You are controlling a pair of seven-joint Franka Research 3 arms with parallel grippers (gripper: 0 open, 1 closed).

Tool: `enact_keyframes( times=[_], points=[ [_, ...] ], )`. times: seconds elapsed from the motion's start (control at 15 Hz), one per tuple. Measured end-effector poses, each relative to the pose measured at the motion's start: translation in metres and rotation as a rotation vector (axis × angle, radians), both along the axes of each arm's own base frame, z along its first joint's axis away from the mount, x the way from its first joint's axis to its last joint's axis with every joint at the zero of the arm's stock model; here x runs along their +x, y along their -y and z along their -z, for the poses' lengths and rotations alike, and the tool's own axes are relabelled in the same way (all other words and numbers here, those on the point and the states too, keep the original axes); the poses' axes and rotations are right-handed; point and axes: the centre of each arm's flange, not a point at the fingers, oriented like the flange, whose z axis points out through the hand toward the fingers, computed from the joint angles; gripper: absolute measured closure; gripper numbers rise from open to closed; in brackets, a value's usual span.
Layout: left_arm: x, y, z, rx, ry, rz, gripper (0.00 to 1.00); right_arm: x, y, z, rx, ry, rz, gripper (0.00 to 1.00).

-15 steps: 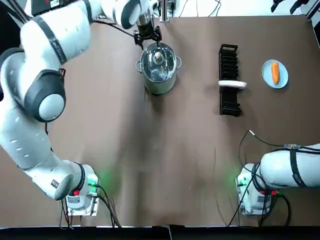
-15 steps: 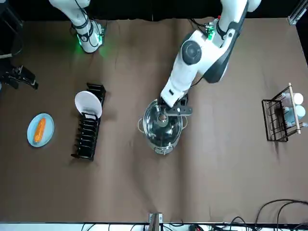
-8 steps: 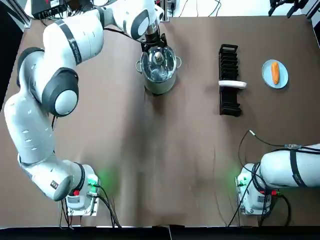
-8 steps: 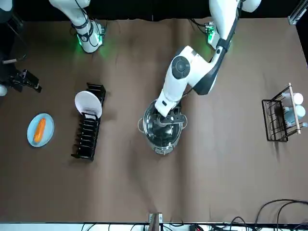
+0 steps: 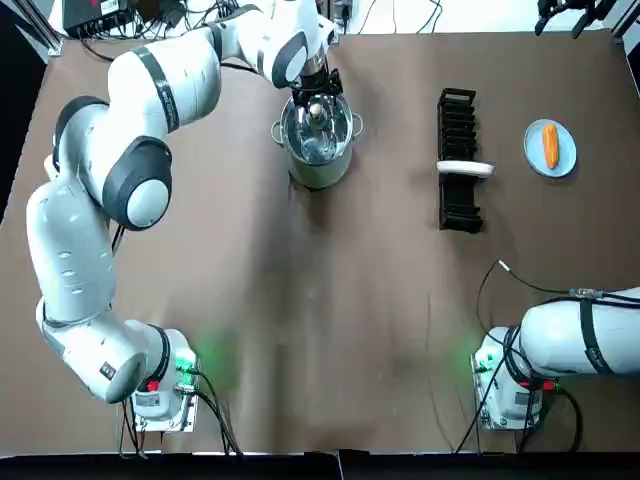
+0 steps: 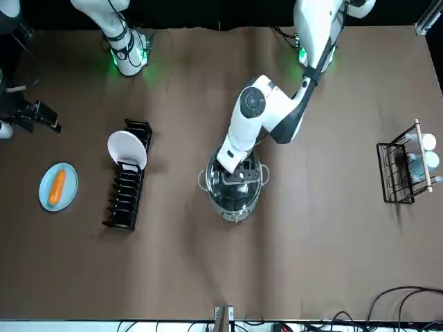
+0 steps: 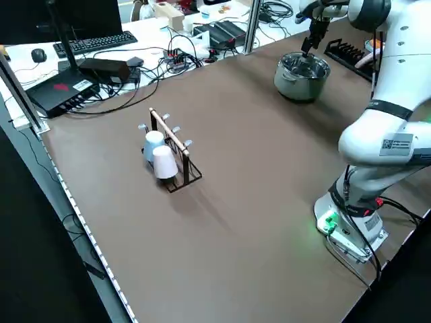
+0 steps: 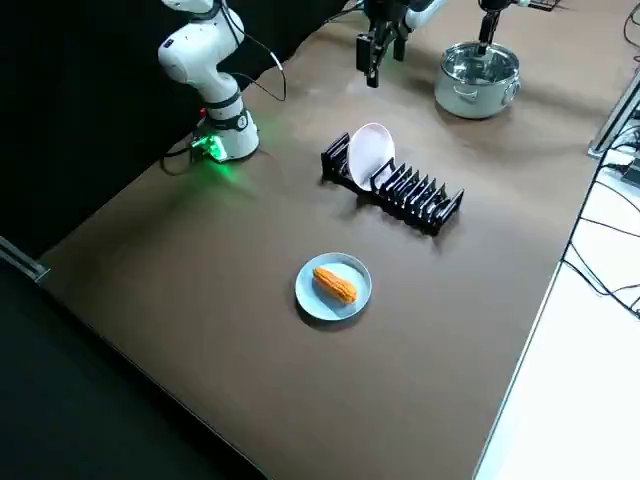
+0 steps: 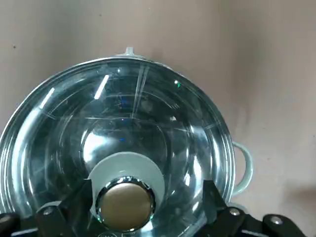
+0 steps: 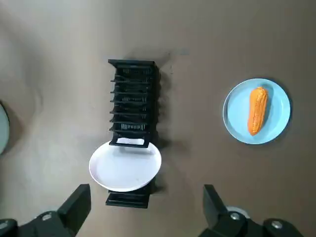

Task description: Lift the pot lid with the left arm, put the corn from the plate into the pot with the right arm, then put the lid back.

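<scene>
Brown table (image 5: pixel 330 300), 2 arm bases at its near edge. The left arm reaches across to the far edge, left of centre, where the steel pot (image 5: pixel 318 168) stands. The glass lid (image 9: pixel 123 123) sits on the pot. Left gripper (image 9: pixel 147 190) is low over the lid, its fingers (image 9: pixel 210 190) spread wide on either side of the metal knob (image 9: pixel 124 203) and not pinching it.

Right gripper (image 10: pixel 145 192) is held high over the far right part of the table, spread wide, holding nothing.

Black dish rack (image 5: pixel 458 190) stands right of the pot, between the pot and the blue plate (image 5: pixel 563 160), with 1 white plate (image 5: pixel 465 168) upright in a slot toward its near end. The blue plate lies near the far right corner, well apart from the pot.

Wire cup rack (image 6: pixel 401 173) stands by the left edge with 2 pale cups (image 7: pixel 163 161) on it.

Corn (image 5: pixel 550 146) lies on the blue plate, 1 cob.
</scene>
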Motion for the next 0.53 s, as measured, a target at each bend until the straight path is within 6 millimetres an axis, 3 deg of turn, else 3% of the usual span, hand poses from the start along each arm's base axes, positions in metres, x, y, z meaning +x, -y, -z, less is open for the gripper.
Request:
enact_keyframes(
  times=[0.4, 0.53],
  points=[
    [0.0, 0.0003, 0.007, 0.019, 0.003, 0.01, 0.05, -0.0007, 0.0002, 0.0047, 0.001, -0.011, 0.0, 0.0],
    [-0.0011, -0.0004, 0.0089, 0.029, -0.008, 0.011, 0.15, -0.0009, -0.0002, 0.0052, 0.001, -0.012, -0.001, 0.0]
  ],
)
